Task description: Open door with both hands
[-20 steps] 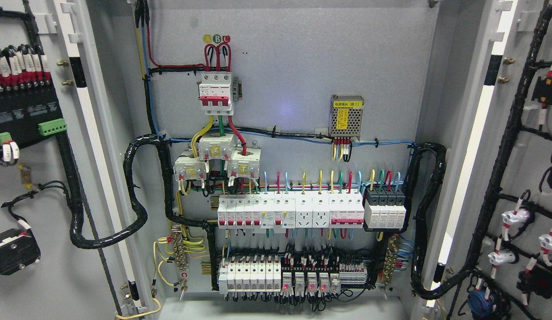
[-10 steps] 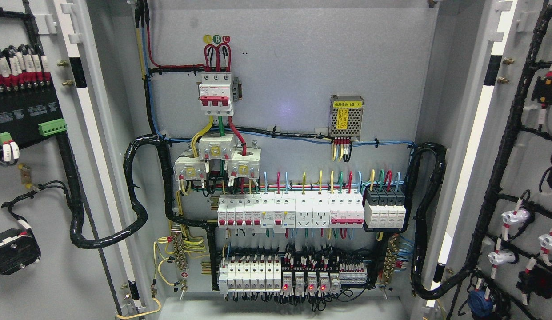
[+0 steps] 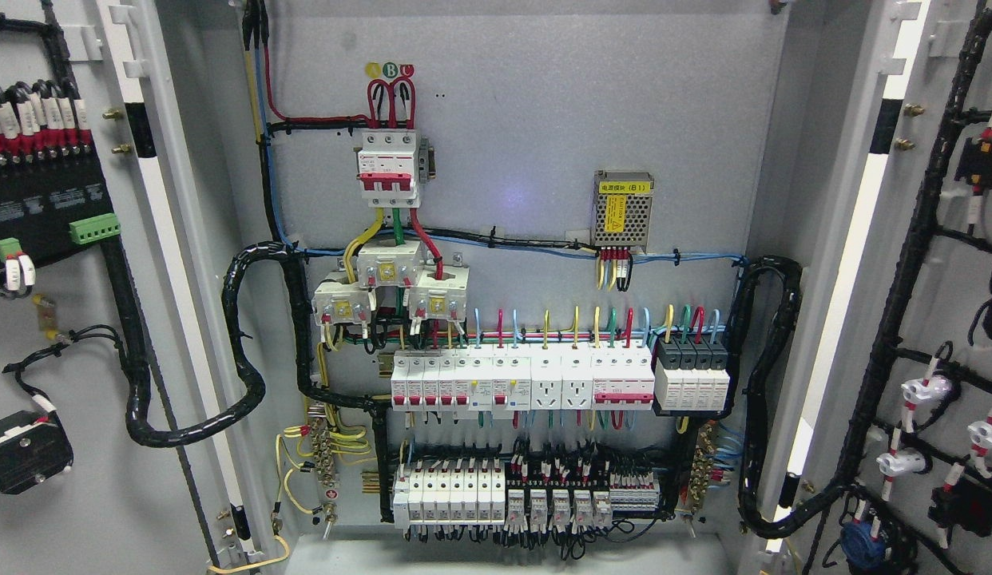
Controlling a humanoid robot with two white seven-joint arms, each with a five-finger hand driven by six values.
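Observation:
Both doors of the grey electrical cabinet stand swung wide open. The left door (image 3: 57, 511) shows its inner face at the picture's left, with a black terminal block and wire looms on it. The right door (image 3: 955, 319) shows its inner face at the right, carrying black cable harness and white fittings. Between them the cabinet's back panel (image 3: 528, 120) is fully exposed, with a red-and-white main breaker (image 3: 388, 168) and rows of white breakers (image 3: 520, 379). Neither of my hands nor arms appears anywhere in the head view.
Thick black cable looms run from the cabinet to the left door (image 3: 240, 335) and the right door (image 3: 771, 383). A perforated metal power supply (image 3: 622, 209) sits at the upper right of the panel. The cabinet floor (image 3: 504, 555) shows at the bottom.
The small red indicator lights on the relays in the bottom row have gone out. Doors and wiring have not moved.

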